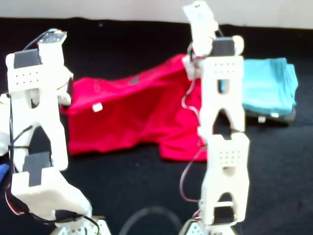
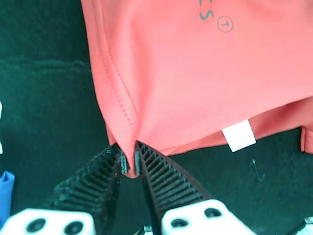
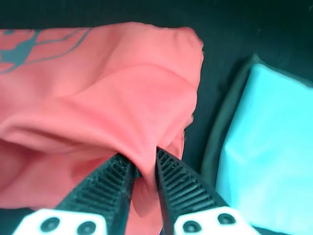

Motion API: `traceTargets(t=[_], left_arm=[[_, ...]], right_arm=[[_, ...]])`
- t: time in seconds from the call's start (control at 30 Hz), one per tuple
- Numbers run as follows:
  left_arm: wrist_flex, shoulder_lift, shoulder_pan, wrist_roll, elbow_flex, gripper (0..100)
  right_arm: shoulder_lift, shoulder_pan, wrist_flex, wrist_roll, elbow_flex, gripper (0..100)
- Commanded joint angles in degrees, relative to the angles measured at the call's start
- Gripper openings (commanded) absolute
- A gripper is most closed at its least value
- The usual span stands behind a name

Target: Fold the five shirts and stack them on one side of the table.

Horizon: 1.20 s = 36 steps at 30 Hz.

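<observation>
The red shirt [image 1: 132,115] lies spread across the black bench [image 1: 122,191], beside the folded turquoise shirt [image 1: 269,85]. The left gripper [image 2: 131,164] is pinched tight on its stitched corner, and the right gripper [image 3: 145,169] is clamped on a bunched fold next to the turquoise shirt. The left wrist view brings out a white tag [image 2: 238,135] at the hem, the right wrist view a dark layer [image 3: 217,137] under the turquoise.

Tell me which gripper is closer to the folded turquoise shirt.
Right. The right gripper pinches the red shirt just beside the turquoise shirt; the left gripper pinches the red shirt at its opposite corner, on the far side from the turquoise one.
</observation>
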Motion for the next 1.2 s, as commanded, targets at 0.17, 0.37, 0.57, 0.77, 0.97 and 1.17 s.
traceTargets(t=[0.17, 0.37, 0.57, 0.77, 0.97, 1.17], left_arm=[[5.19, -4.62, 0.31, -0.26, -1.27, 1], [3.08, -7.69, 0.66, -0.35, 11.47, 1], [-5.89, -13.23, 0.66, -0.35, 25.45, 1], [-12.92, -15.52, 0.66, -0.35, 32.75, 1], [-23.38, -15.52, 1.63, -0.35, 40.57, 1], [-32.26, -15.52, 1.63, -0.35, 45.76, 1]], right_arm=[[-26.68, -0.22, 0.40, -0.70, 33.27, 0.5], [-38.55, -0.22, -5.32, -0.53, 54.73, 0.5], [-49.98, -0.22, -12.35, -0.09, 76.70, 0.5], [-58.33, -0.13, -20.53, 1.85, 92.44, 0.5], [-58.51, -0.04, -26.24, 1.85, 98.95, 0.5], [-56.92, -0.04, -29.23, 1.85, 101.93, 0.5]])
